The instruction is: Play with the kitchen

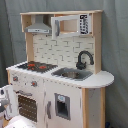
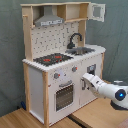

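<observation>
white arm (image 2: pixel 107 89), near: tip at the front of the kitchen (image 2: pixel 60 60), beside the oven door (image 2: pixel 64 95); grip state cannot be told. wood-and-white kitchen stands against the grey curtain (image 2: pixel 10 55). advice: approach slowly, squarely, press lightly, avoid tipping.

Kitchen (image 1: pixel 65 75) (image 2: pixel 62 60) stands upright, white w/ light-wood frame. Grey hood (image 2: pixel 49 21) up top, tile-patterned back, black faucet (image 1: pixel 84 59) over sink (image 1: pixel 72 74), red-ringed black hob (image 2: pixel 52 59) beside it. Knobs below hob; windowed oven door (image 2: pixel 64 96) closed.
</observation>
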